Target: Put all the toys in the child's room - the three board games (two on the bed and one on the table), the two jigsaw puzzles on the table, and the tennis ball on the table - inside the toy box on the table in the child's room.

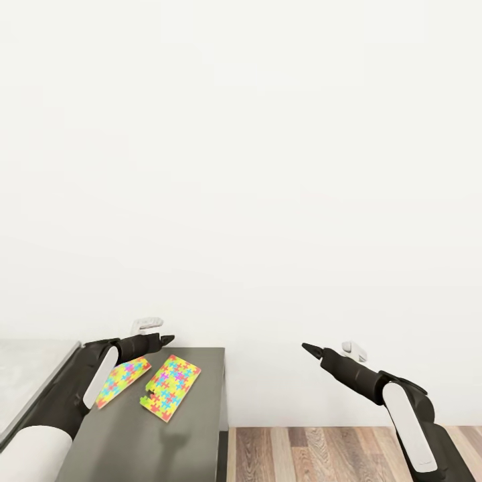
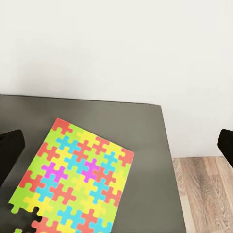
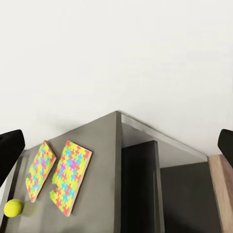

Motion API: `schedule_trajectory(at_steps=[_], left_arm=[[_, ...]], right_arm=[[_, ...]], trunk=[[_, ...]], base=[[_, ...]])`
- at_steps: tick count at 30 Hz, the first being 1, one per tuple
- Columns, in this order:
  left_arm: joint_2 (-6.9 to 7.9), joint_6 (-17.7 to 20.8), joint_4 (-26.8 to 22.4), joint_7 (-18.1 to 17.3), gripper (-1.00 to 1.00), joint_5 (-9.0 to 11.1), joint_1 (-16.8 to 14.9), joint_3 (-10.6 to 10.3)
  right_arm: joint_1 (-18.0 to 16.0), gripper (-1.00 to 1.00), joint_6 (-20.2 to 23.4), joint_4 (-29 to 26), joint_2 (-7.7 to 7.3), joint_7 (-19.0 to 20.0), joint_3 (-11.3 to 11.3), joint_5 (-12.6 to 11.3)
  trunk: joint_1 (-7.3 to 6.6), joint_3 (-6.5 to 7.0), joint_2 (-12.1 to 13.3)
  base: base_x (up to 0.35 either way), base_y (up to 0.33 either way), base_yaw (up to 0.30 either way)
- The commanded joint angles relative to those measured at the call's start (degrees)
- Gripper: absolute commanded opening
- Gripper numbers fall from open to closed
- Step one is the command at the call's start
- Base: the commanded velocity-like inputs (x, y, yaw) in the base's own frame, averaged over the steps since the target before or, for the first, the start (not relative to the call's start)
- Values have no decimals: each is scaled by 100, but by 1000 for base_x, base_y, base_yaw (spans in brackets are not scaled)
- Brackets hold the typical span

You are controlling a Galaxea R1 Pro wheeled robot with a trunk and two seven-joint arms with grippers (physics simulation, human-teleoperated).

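On the left arm, the fingers (image 2: 9,150) stand wide apart at the two edges of the left wrist view with nothing between them. In the head view the left gripper (image 1: 165,340) hovers just above the far edge of the dark surface (image 1: 201,428), over the two jigsaw puzzles. We judge this to be an approach posture, spread ahead of a descent onto a sheet.

On the right arm, the fingers (image 3: 10,148) are likewise spread to both edges of the right wrist view and hold nothing. The right gripper (image 1: 309,348) hangs in free air beyond the end of the surface, above the wooden floor (image 1: 335,455), well apart from every toy. We judge it to be idle or waiting.

Count on the surface: two jigsaw puzzles and one tennis ball.
- The nearer puzzle (image 1: 171,387) lies flat and askew, with a few pieces missing at one corner.
- The second puzzle (image 1: 124,380) lies just beside it, partly covered by the left forearm in the head view.
- The tennis ball (image 3: 13,208) rests close to the second puzzle's corner.

Both sheets lie thin and flush to the surface, so we expect an edge or pinch pickup to be awkward.

A pale grey top (image 1: 27,361) adjoins the dark section at the far left. We cannot place the toy box or the board games.
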Motion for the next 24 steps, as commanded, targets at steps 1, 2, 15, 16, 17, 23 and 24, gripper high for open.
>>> schedule_trajectory(at_steps=[1, 2, 15, 16, 17, 23, 24], left_arm=[[4, 23, -4, -3, 100, 15, -5, -7], [4, 23, -4, -3, 100, 15, -5, -7], [3, 22, -4, -4, 100, 18, -4, -15], [3, 22, -4, -6, 100, 18, -3, -15], [4, 22, -4, -8, 100, 18, -3, -15], [4, 22, -4, -6, 100, 19, -3, -16], [4, 22, -4, -8, 100, 19, -2, -16]], right_arm=[[-6, 100, 30, -2, 6, 41, -3, 33], [-6, 100, 30, -2, 9, 41, 1, 33], [-7, 100, 23, -2, 33, 41, 19, 38], [-7, 100, 22, -2, 34, 41, 18, 38], [-6, 100, 22, -2, 36, 41, 18, 40], [-6, 100, 22, -2, 37, 41, 18, 41], [-6, 100, 22, -2, 36, 41, 18, 39]], trunk=[[4, -14, -14], [4, -14, -14], [4, -14, -14], [4, -14, -14], [4, -14, -14], [4, -14, -14], [4, -14, -14]], base=[[0, 22, 0], [5, 18, 0], [111, 27, 0], [36, 7, 0], [23, 5, 0], [42, 19, 0], [124, 75, 0]])
